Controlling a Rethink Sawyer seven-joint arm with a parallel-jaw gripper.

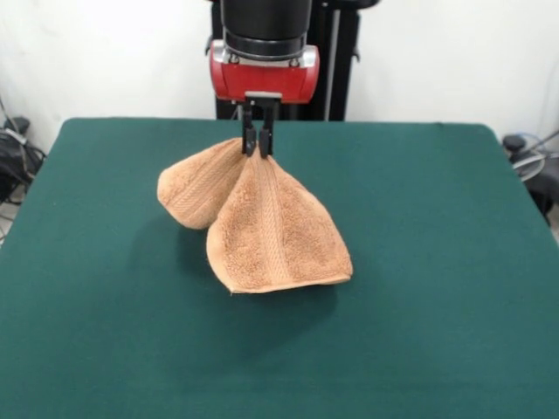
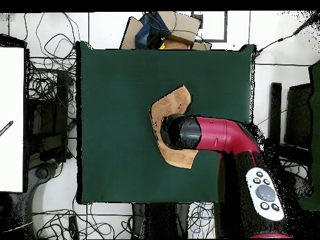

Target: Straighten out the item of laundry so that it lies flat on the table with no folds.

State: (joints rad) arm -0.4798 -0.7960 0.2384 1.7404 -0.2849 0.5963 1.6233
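The orange-tan terry towel hangs in two draped lobes from my gripper, which is shut on its top point above the green table. The lower edge of the towel seems to hover just over the cloth, casting a shadow beneath. From overhead, the towel shows as a curved strip poking out on both sides of the red and black arm, which hides the gripper and the towel's middle.
Cables and boxes lie on the floor around the table in the overhead view. A white panel stands at the left. Dark gear sits off the table's edges in the front view.
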